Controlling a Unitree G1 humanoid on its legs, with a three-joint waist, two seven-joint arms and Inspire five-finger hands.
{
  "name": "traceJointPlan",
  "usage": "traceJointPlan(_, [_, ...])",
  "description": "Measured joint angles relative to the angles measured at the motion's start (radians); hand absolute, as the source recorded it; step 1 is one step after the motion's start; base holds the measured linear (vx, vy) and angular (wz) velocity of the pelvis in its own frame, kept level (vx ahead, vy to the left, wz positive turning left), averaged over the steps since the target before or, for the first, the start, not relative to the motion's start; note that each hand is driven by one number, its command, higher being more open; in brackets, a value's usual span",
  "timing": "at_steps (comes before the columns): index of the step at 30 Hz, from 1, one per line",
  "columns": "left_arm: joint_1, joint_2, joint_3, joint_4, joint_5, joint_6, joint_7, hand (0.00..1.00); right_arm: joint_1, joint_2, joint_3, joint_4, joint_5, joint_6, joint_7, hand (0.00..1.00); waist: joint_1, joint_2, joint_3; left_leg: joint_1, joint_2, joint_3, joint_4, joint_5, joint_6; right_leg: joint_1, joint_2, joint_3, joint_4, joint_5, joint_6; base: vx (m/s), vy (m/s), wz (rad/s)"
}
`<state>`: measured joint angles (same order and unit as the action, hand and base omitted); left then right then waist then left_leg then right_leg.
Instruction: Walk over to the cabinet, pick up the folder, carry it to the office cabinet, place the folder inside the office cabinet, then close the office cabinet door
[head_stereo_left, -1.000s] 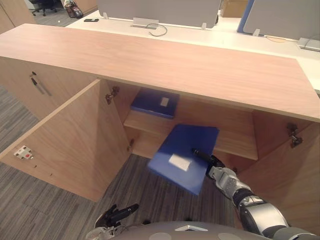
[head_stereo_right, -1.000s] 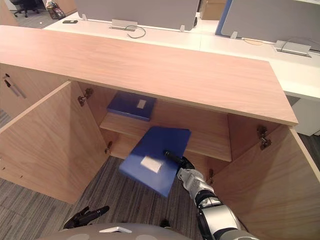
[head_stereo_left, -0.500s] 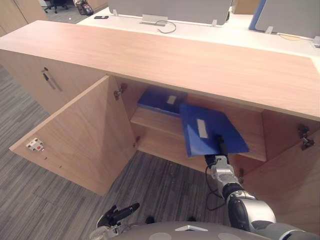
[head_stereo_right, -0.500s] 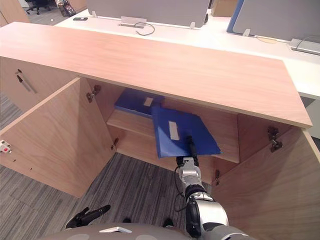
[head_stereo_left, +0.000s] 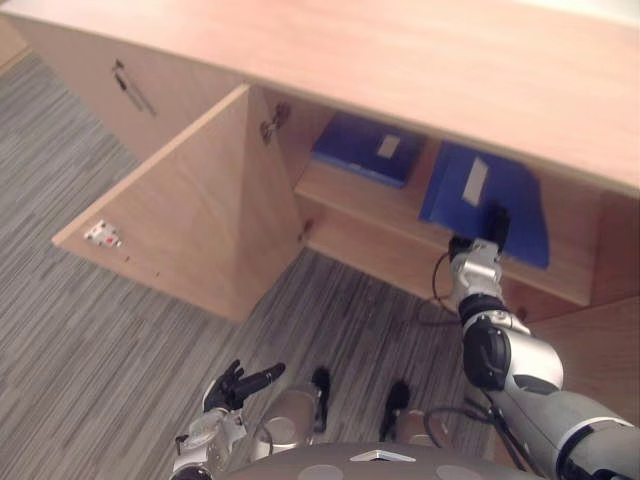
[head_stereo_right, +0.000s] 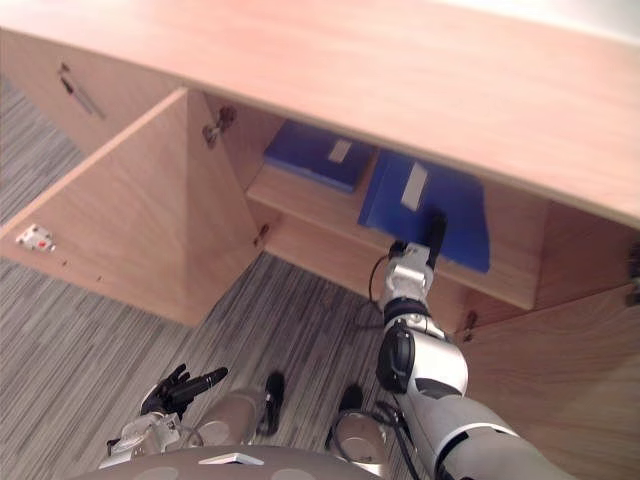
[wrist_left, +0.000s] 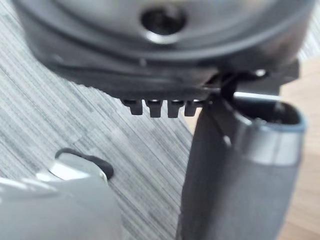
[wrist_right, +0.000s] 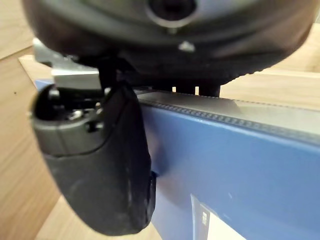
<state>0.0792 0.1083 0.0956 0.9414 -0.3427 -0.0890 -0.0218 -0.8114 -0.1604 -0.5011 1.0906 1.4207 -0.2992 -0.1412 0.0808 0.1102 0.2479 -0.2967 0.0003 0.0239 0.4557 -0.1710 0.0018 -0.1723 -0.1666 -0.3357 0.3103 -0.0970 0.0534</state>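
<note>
Placement: right hand (head_stereo_left: 475, 265) pinches flat blue plastic folder (head_stereo_left: 480, 190) on pale wooden cabinet shelf (head_stereo_left: 345, 196), 4 o'clock from second blue folder (head_stereo_left: 365, 150). Next, likely: release, withdraw, swing open wooden door (head_stereo_left: 190, 200) shut.

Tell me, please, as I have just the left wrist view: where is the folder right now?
Observer: The right hand grips the folder, which appears to rest on the office cabinet's shelf.
Operator: Is anything else on that shelf?
Observer: Yes, a second blue folder lies to its left.
Operator: And the cabinet door?
Observer: The left door stands wide open.
</note>
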Motion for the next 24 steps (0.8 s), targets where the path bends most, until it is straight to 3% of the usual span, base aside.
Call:
traceJointPlan(2, [0.005, -0.002, 0.003, -0.012, 0.0, 0.0, 0.003, 1.0, -0.063, 0.0, 0.026, -0.033, -0.01, 0.009, -0.006, 0.0, 0.013, 0.005, 0.005, -0.093, 0.017, 0.036, 0.11, -0.048, 0.018, -0.116, -0.023, 0.018, 0.159, -0.066, -0.004, -0.21, 0.066, -0.05])
traceJointPlan(4, [0.014, -0.017, 0.02, -0.013, 0.0, 0.001, 0.001, 1.0, -0.117, -0.001, 0.063, -0.037, -0.044, 0.021, -0.019, 0.0, 0.027, 0.005, 0.006, -0.15, 0.03, 0.061, 0.185, -0.086, 0.02, -0.193, -0.031, 0.045, 0.252, -0.102, -0.009, -0.16, 0.05, -0.32])
traceJointPlan(9, [0.038, -0.053, 0.061, -0.086, 0.0, 0.001, -0.001, 1.0, -0.205, -0.002, 0.153, -0.047, -0.12, 0.054, -0.047, 0.0, 0.024, 0.004, 0.01, -0.251, 0.05, 0.094, 0.31, -0.136, 0.026, -0.328, -0.053, 0.089, 0.413, -0.167, -0.021, -0.11, 0.023, -0.18])
traceJointPlan(16, [0.039, -0.073, 0.072, -0.143, -0.003, -0.005, 0.0, 1.0, -0.287, -0.002, 0.157, -0.047, -0.122, 0.064, -0.093, 0.0, 0.027, 0.009, 0.021, -0.366, 0.083, 0.082, 0.477, -0.195, 0.016, -0.446, -0.058, 0.097, 0.59, -0.243, -0.045, -0.03, -0.016, -0.03])
traceJointPlan(24, [0.039, -0.077, 0.074, -0.167, -0.004, -0.016, 0.007, 1.0, -0.331, -0.018, 0.107, -0.125, -0.118, 0.054, -0.161, 0.0, 0.037, 0.008, 0.024, -0.41, 0.099, 0.064, 0.523, -0.211, 0.003, -0.49, -0.059, 0.08, 0.656, -0.287, -0.069, 0.01, -0.046, 0.04])
